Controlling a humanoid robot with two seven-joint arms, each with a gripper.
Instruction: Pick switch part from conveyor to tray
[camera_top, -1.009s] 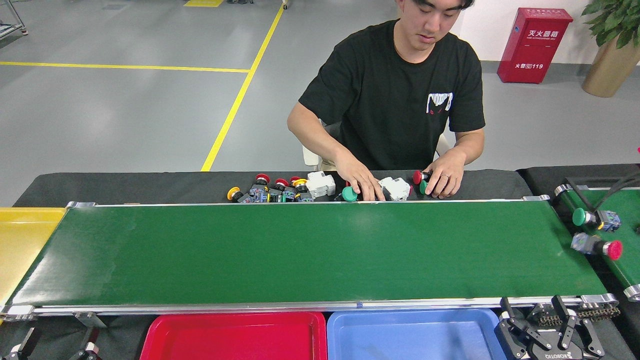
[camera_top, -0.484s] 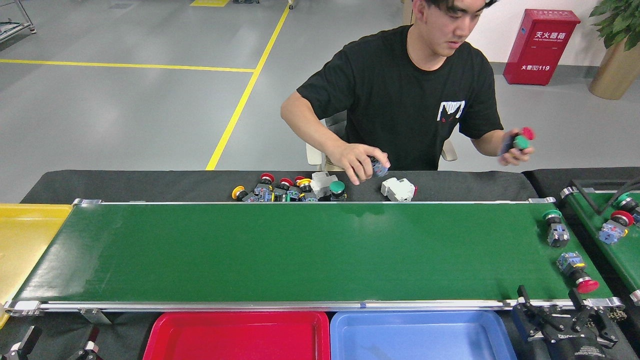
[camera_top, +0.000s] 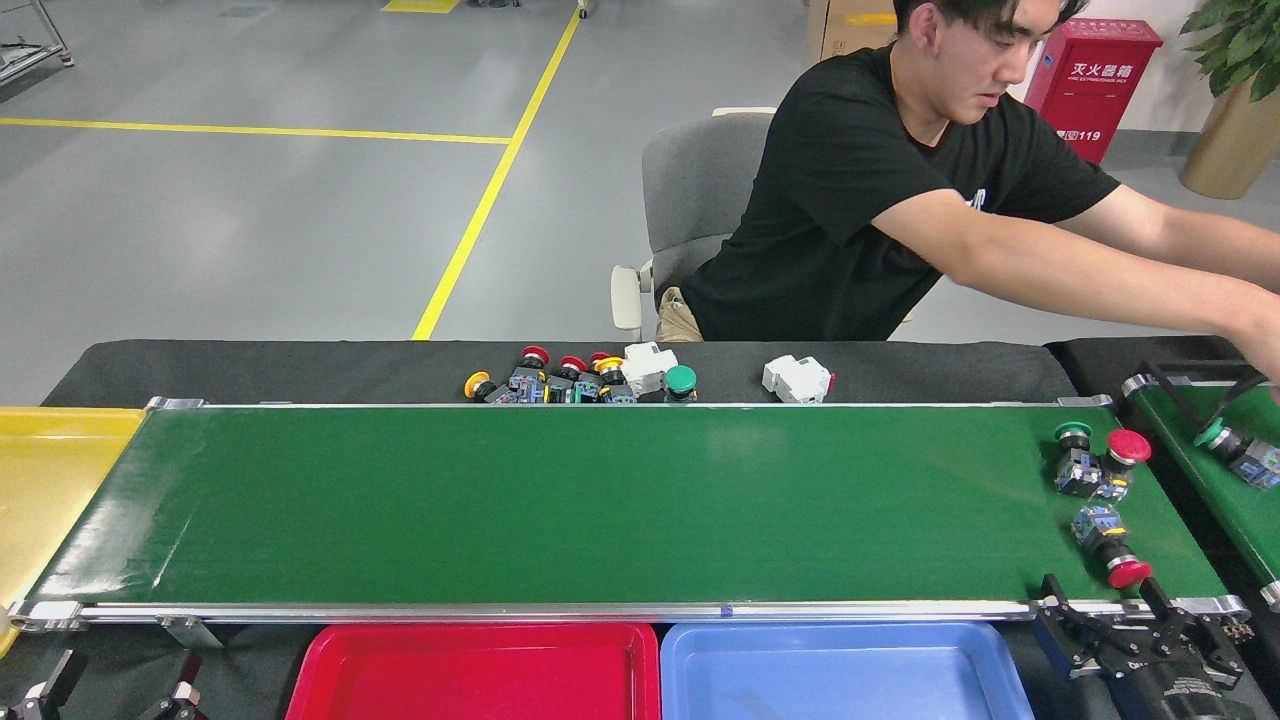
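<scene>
Switch parts sit at the right end of the conveyor, and we work outward from our own body. Nearest us, our left gripper shows only two dark finger tips at the lower left edge, spread apart with nothing between them. Our right gripper stands at the lower right corner, its black fingers held wide apart and empty, just beside the belt's near rail. Any lettering on its body is too dark for us to read. Between our arms lie a red tray and a blue tray, side by side; a yellow tray sits at the belt's left end.

On the belt, a red-capped switch part lies on its side closest to our right gripper. Just beyond it, a green-capped switch part and another red-capped one touch each other.

Across the far rail, a pile of switch parts and a white breaker block rest on black cloth. To the right, a second green belt carries a green-capped part. A seated person in a black shirt reaches both arms toward it. Behind stands a red cabinet with white Chinese characters and the number 119.
</scene>
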